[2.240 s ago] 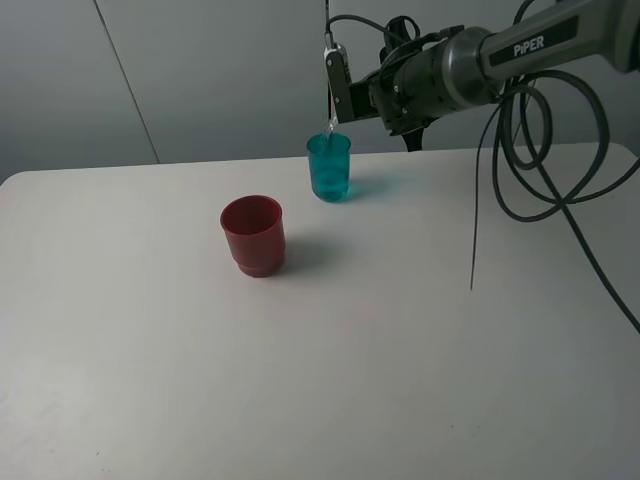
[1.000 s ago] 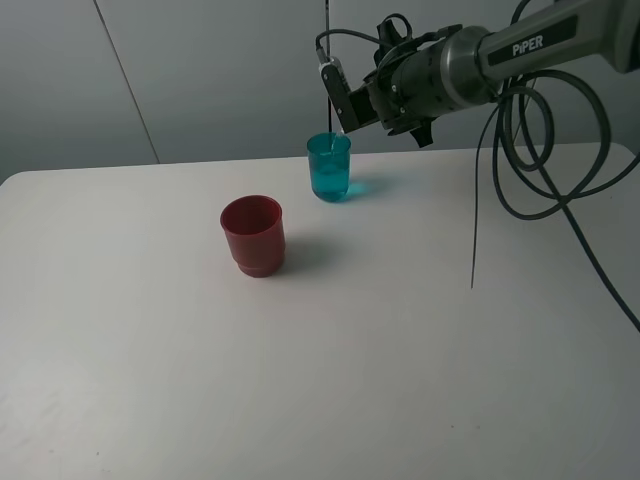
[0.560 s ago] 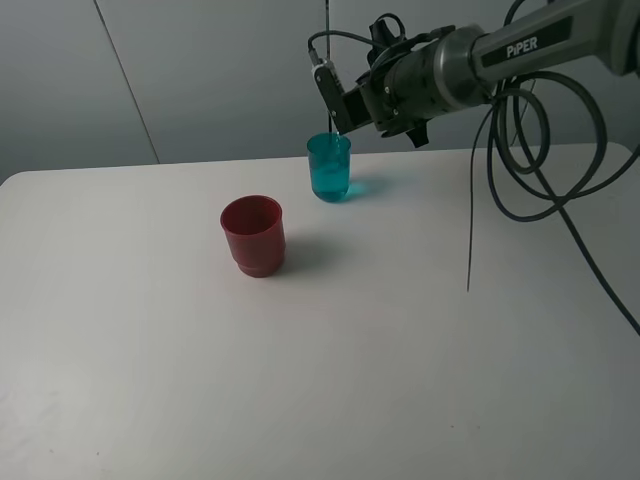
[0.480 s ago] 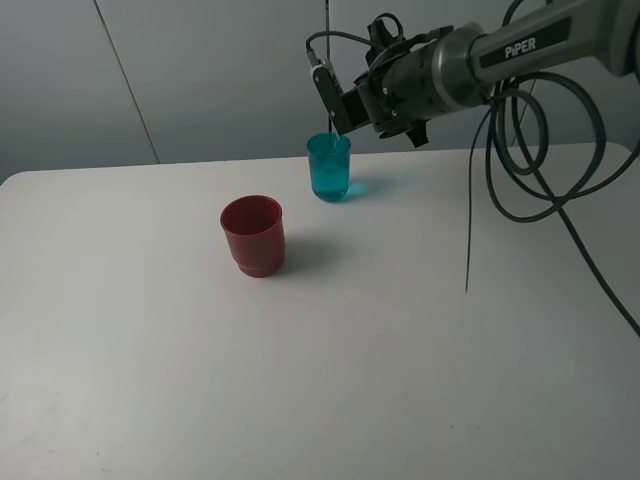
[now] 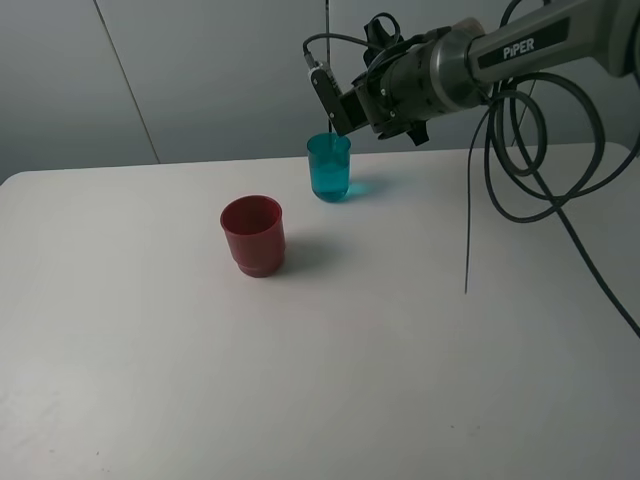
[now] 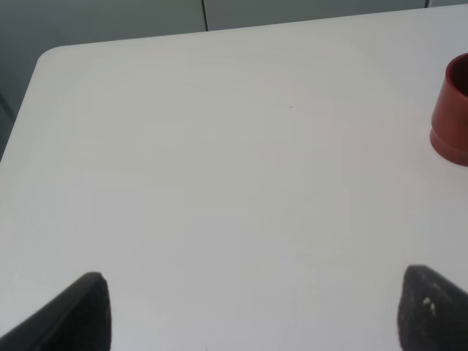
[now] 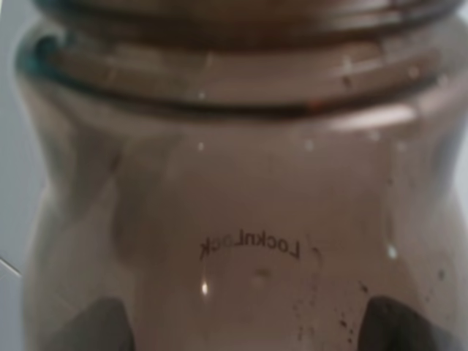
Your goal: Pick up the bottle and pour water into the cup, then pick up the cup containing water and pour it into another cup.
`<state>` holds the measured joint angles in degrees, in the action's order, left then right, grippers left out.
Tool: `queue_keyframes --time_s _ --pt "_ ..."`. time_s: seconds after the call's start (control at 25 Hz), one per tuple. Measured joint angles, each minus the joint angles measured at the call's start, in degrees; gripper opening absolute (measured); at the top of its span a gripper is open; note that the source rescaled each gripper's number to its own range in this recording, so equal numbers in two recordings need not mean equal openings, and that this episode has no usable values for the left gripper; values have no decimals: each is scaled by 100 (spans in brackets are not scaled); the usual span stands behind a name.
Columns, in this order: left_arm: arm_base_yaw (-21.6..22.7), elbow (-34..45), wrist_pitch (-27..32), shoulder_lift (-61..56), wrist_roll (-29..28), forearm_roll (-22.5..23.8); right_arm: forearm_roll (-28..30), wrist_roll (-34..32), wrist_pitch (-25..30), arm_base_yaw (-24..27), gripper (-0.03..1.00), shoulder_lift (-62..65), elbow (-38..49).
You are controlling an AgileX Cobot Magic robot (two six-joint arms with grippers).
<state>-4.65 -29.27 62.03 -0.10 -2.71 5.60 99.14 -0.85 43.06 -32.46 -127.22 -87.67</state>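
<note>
The smoky grey-brown bottle (image 7: 241, 183) fills the right wrist view, with its threaded neck and "LocknLock" lettering. My right gripper (image 5: 336, 104) is shut on it and holds it tilted just above and behind the teal cup (image 5: 329, 167); in the exterior view the bottle is hard to make out. The teal cup stands upright at the back of the table with water in it. The red cup (image 5: 253, 234) stands upright to its front left and also shows in the left wrist view (image 6: 452, 111). My left gripper (image 6: 256, 322) is open and empty, low over bare table, left of the red cup.
The white table (image 5: 330, 380) has rounded corners and a grey wall behind it. Black cables (image 5: 520, 150) loop down from the right arm over the table's back right.
The right gripper has rolled back and lifted slightly above the teal cup. The thin stream of water seen falling into the cup earlier no longer shows. Cups have not moved.
</note>
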Motion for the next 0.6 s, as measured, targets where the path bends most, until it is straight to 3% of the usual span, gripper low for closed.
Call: queue_keyframes --time_s 0.2,0.4,0.48,0.6 --pt "0 0 0 0 22 0 0 -28 -96 0 0 0 0" --pt "0 0 0 0 11 0 -11 -677 -638 0 0 121 0" --pt "0 0 0 0 11 0 -321 -796 -916 0 0 282 0" --pt "0 0 0 0 11 0 -1347 -860 -1485 97 0 585 0"
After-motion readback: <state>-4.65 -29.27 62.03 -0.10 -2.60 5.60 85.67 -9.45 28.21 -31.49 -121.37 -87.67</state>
